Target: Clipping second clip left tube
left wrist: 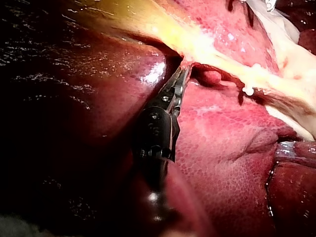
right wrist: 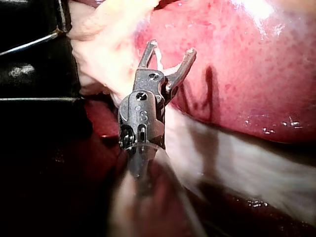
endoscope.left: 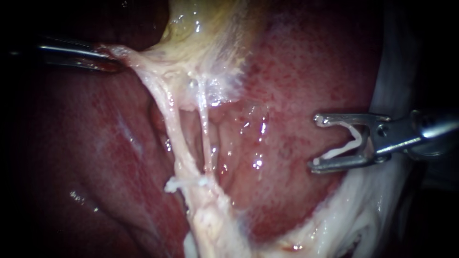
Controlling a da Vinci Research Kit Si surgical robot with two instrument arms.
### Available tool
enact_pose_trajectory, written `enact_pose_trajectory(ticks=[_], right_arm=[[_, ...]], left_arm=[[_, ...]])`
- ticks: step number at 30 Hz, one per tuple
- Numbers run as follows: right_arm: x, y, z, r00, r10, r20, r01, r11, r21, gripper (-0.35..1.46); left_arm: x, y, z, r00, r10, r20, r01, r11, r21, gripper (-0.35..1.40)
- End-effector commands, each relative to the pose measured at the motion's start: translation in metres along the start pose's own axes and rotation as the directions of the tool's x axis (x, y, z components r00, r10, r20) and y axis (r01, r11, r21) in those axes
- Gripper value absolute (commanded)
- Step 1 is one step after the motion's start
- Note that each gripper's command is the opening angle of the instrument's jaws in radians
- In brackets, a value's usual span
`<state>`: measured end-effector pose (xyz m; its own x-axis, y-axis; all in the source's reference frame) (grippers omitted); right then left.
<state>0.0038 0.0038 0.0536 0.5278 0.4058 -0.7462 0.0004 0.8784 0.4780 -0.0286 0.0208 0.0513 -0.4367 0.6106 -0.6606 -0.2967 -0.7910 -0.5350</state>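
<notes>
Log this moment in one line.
left instrument: grips gallbladder | right instrument: carries open clip, off left tube | fitted clip: on it

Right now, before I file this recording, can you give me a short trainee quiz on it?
1. True or false: the right instrument has its loaded clip around a tube.
2. The left instrument has its jaws shut on: A liver, B pale tissue, C a clip.
3. How many clips already sit on the tubes?
Key: 1 false, it stands clear; 2 B; 3 one, the placed clip.
</notes>
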Motion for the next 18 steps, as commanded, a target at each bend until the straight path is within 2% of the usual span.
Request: enact_pose_trajectory(ticks=[1,5,11,14,18], right_arm=[[0.0002,-0.0001,0.0004,1.000,0.023,-0.002,-0.022,0.999,0.023,0.50],[0.0017,-0.0006,0.0032,0.994,0.110,-0.008,-0.109,0.991,0.083,0.50],[0.0034,-0.0016,0.0078,0.978,0.209,-0.007,-0.206,0.969,0.135,0.50],[0.0040,-0.0016,0.0100,0.965,0.263,-0.017,-0.257,0.953,0.158,0.50],[0.0044,-0.0013,0.0127,0.935,0.352,-0.038,-0.339,0.921,0.191,0.50]], left_arm=[[-0.0001,0.0000,0.0002,1.0000,0.000,-0.002,0.000,1.000,0.002,-0.35],[-0.0001,0.0000,0.0003,1.0000,0.000,-0.002,0.000,1.000,0.003,-0.35],[0.0000,0.0000,0.0005,1.0000,-0.001,-0.002,0.001,1.000,0.004,-0.35],[0.0000,0.0001,0.0006,1.0000,0.005,-0.002,-0.005,1.000,0.004,-0.35],[0.0001,0.0001,0.0007,1.0000,0.005,-0.002,-0.005,1.000,0.005,-0.35]])
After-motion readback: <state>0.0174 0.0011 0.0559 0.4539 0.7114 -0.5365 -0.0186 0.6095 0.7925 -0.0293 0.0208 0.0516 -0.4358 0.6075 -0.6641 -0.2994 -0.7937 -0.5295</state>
